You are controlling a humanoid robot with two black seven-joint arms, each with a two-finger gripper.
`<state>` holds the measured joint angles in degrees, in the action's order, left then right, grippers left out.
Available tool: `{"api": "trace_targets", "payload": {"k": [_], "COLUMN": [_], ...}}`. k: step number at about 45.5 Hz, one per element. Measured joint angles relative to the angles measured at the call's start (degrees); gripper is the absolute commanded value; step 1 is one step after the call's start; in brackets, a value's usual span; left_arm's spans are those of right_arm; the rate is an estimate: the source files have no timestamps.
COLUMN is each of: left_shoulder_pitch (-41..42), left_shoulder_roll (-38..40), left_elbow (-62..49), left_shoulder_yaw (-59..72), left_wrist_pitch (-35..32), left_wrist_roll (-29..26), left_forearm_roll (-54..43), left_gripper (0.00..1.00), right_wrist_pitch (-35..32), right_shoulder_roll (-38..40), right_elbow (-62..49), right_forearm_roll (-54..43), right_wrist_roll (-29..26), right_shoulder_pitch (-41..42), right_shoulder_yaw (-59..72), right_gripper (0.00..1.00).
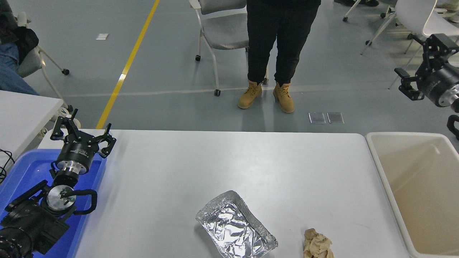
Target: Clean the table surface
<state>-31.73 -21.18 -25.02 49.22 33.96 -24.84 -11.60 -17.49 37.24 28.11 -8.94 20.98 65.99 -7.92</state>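
Below and left of your right gripper (417,62), raised with fingers spread and empty, the table surface (200,161) holds a foil tray (236,225) and crumpled paper (317,244), likely bound for the tub (380,172) beneath it.
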Motion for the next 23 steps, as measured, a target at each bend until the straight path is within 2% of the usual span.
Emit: {"api": "trace_targets", "payload": {"k": [9, 23], "left_shoulder_pitch": [0.0, 0.0], "left_shoulder_roll": [0.0, 0.0], "left_elbow": [0.0, 0.0], "left_shoulder_yaw": [0.0, 0.0], "left_wrist_pitch": [0.0, 0.0], "left_wrist_roll": [0.0, 0.0], "left_forearm_roll": [0.0, 0.0], "left_gripper": [1.0, 1.0], "right_wrist_pitch": [-0.1, -0.5], "right_shoulder_roll": [-2.1, -10.6], "right_elbow": [0.1, 1.5], "right_forearm_roll": [-6.7, -22.5], "right_wrist_roll": [0.0, 0.1], "right_shoulder_pitch": [6.5, 14.6], "right_shoulder_yaw": [11.5, 27.1], "right_gripper": [0.98, 0.98]}}
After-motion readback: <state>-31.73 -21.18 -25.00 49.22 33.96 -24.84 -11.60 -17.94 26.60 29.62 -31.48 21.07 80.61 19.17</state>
